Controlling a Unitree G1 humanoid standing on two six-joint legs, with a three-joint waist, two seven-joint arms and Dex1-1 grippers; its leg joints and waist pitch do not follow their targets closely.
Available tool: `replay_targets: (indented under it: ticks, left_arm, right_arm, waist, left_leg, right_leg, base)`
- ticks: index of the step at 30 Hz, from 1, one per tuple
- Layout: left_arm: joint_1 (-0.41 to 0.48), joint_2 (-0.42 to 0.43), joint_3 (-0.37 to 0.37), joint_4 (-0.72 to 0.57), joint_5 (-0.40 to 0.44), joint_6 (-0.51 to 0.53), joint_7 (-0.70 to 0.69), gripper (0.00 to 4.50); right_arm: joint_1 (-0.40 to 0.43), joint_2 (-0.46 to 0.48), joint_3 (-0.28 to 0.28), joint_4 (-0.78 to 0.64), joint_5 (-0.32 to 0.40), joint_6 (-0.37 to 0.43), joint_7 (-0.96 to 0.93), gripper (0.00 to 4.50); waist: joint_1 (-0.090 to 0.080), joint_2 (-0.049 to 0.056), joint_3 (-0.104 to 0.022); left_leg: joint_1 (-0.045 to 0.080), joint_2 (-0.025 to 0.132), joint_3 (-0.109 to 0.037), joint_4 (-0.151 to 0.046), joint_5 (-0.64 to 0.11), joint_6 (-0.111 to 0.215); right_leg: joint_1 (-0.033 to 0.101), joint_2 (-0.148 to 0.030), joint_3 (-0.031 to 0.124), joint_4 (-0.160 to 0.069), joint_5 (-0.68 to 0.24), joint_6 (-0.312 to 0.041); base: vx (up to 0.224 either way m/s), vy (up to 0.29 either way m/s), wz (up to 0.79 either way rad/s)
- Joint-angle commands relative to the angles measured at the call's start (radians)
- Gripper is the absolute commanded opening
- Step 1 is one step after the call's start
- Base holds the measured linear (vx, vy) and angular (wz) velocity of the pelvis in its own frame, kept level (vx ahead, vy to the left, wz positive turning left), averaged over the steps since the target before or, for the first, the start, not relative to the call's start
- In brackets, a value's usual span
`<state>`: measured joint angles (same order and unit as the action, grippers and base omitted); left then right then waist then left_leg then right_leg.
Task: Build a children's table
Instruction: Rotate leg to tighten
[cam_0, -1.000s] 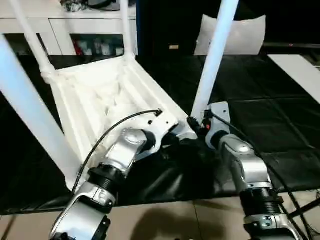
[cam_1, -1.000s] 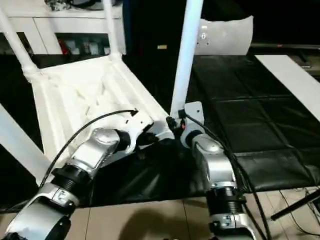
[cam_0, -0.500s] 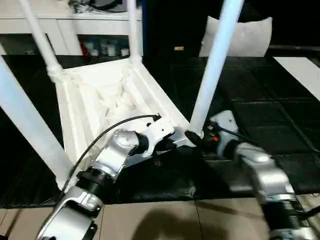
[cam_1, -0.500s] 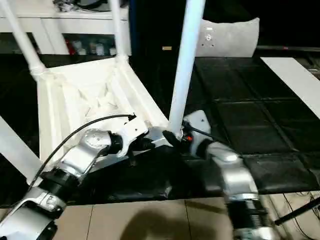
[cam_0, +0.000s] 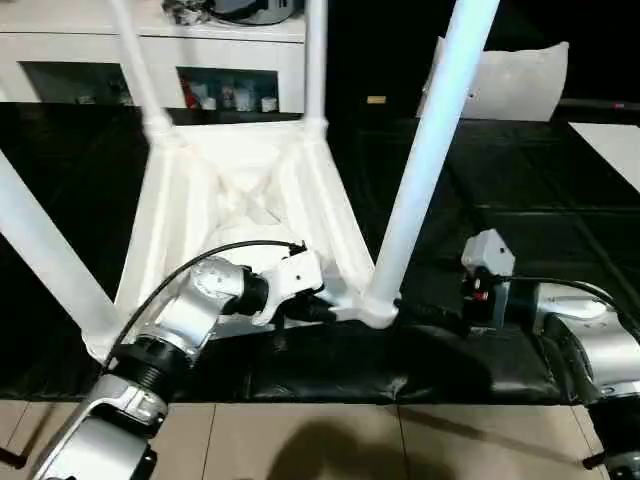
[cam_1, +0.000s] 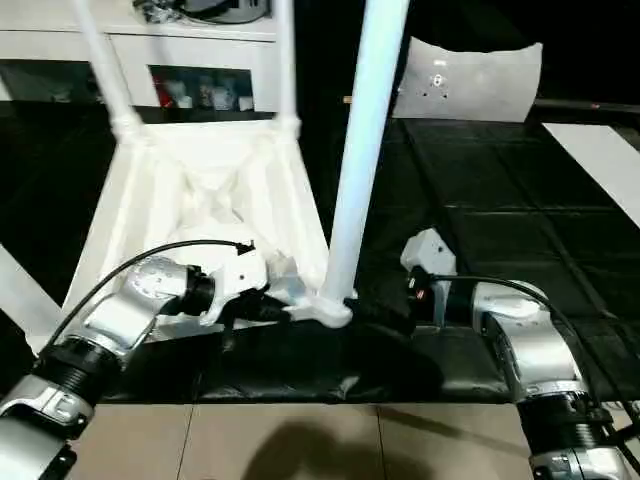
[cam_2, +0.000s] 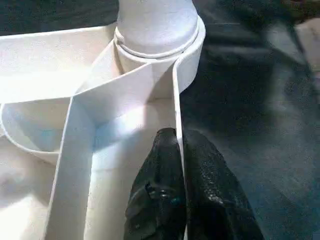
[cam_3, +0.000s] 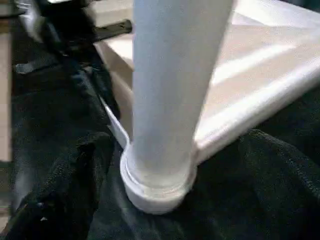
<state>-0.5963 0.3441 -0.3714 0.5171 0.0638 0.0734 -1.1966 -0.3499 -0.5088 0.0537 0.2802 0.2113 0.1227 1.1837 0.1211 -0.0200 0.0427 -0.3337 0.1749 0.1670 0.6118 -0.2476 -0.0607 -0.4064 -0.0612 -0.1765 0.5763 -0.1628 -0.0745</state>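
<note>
On the black mat, the children's table (cam_0: 240, 200) is shown inverted, four legs socketed. Its rim wall is pinched by the left pincer (cam_2: 177, 150). The right pincer (cam_1: 385, 315) is open at the near leg's base.

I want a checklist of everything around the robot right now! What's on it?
Surface: black padded mat.
Job's things: white table lies upside down, legs up; near leg sits in its corner socket.
Clutter: grey-white panel at the back.
Grippers: left gripper shut on the table's rim; right gripper lies beside the near leg's socket, holding nothing.
Cables: black cable over left forearm.
Surroundings: white cabinets, tiled floor.
</note>
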Motion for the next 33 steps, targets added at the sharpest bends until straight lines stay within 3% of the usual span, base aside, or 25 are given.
replay_targets:
  ticks: [1,2,3,5,7,11,19,27,33]
  left_arm:
    - [-0.001,0.001,-0.051,-0.037,-0.012,-0.03,-0.074,0.0]
    - [0.003,0.016,-0.065,-0.047,-0.011,-0.038,-0.106,0.0]
    - [0.003,0.017,-0.066,-0.049,-0.011,-0.039,-0.109,0.0]
    - [0.003,0.03,-0.078,-0.049,-0.009,-0.053,-0.136,0.0]
    - [0.002,0.033,-0.08,-0.05,-0.007,-0.057,-0.146,0.0]
    - [0.0,0.035,-0.078,-0.053,-0.01,-0.06,-0.163,0.0]
    - [0.0,0.048,-0.091,-0.069,-0.018,-0.057,-0.187,0.0]
    - [-0.002,0.05,-0.088,-0.065,-0.014,-0.061,-0.19,0.0]
    - [-0.009,0.046,-0.084,-0.045,-0.013,-0.061,-0.175,0.0]
  right_arm:
    - [-0.012,-0.018,0.015,0.008,0.021,-0.003,0.05,4.44]
    - [-0.019,-0.023,0.028,0.022,0.03,0.002,0.098,4.44]
    - [-0.019,-0.024,0.029,0.024,0.031,0.002,0.103,4.16]
    - [-0.035,-0.025,0.05,0.054,0.044,-0.01,0.149,4.02]
    - [-0.042,-0.021,0.063,0.066,0.043,-0.02,0.173,3.77]
    - [-0.061,-0.009,0.087,0.118,0.009,-0.072,0.193,3.47]
    - [-0.09,0.005,0.113,0.141,0.032,-0.039,0.246,2.81]
    - [-0.102,0.008,0.127,0.168,0.029,-0.042,0.276,2.06]
    - [-0.094,0.016,0.128,0.154,0.043,-0.024,0.288,1.92]
  waist:
    - [-0.001,-0.012,-0.071]
    - [0.0,-0.016,-0.072]
    - [0.001,-0.014,-0.072]
    - [0.002,-0.016,-0.072]
    - [0.008,-0.015,-0.071]
    - [0.014,-0.015,-0.072]
    - [0.017,-0.016,-0.073]
    - [0.019,-0.016,-0.073]
    - [0.019,-0.012,-0.073]
  left_leg:
    - [-0.011,0.063,-0.018,-0.058,0.039,0.139]
    - [-0.012,0.064,-0.019,-0.057,0.045,0.143]
    - [-0.011,0.066,-0.019,-0.057,0.05,0.144]
    - [-0.012,0.066,-0.018,-0.057,0.05,0.142]
    - [-0.014,0.06,-0.015,-0.057,0.04,0.131]
    - [-0.01,0.063,-0.015,-0.057,0.041,0.119]
    - [-0.011,0.067,-0.018,-0.057,0.057,0.124]
    - [-0.012,0.064,-0.017,-0.057,0.051,0.115]
    - [-0.012,0.064,-0.017,-0.058,0.051,0.114]
  right_leg:
    - [0.079,-0.108,0.08,-0.075,-0.306,0.024]
    - [0.079,-0.108,0.08,-0.071,-0.296,0.023]
    - [0.078,-0.109,0.08,-0.069,-0.291,0.018]
    - [0.077,-0.11,0.08,-0.071,-0.296,0.012]
    - [0.08,-0.108,0.079,-0.075,-0.323,0.028]
    - [0.076,-0.108,0.079,-0.075,-0.331,0.034]
    - [0.077,-0.11,0.08,-0.068,-0.303,0.019]
    - [0.078,-0.108,0.079,-0.072,-0.32,0.037]
    - [0.078,-0.107,0.078,-0.072,-0.317,0.037]
  base:
    - [0.0,0.0,0.0]
    - [0.0,0.0,0.0]
    - [0.0,0.0,0.0]
    - [0.0,0.0,0.0]
    - [0.0,0.0,0.0]
    - [0.0,0.0,0.0]
    - [0.0,0.0,0.0]
    - [0.0,0.0,0.0]
    - [0.0,0.0,0.0]
